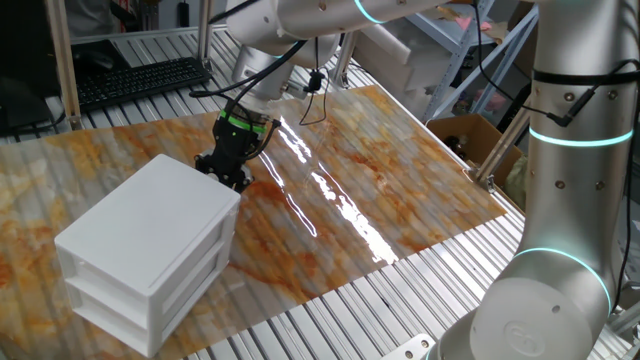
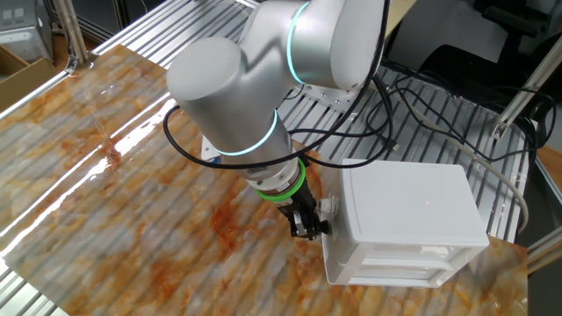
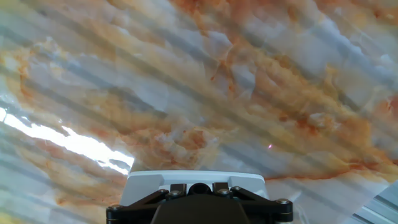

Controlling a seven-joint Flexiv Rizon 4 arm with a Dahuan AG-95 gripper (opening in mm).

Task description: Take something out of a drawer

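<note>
White cabinet sits on the marbled orange-and-grey table sheet; both drawers look pushed in. Arm reaches down beside the cabinet; gripper low at its upper corner, tilted steeply downward, fingers drawn together; whether it touches the cabinet cannot be told. Wooden block not visible in any view.

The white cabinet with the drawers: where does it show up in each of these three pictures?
One fixed view: white cabinet at lower left, the tool at its far corner.
The other fixed view: cabinet at lower right, tool at its left side.
Hand view: only a white edge at bottom centre, probably the cabinet.
Shared landmark: the orange marbled table sheet.
</note>
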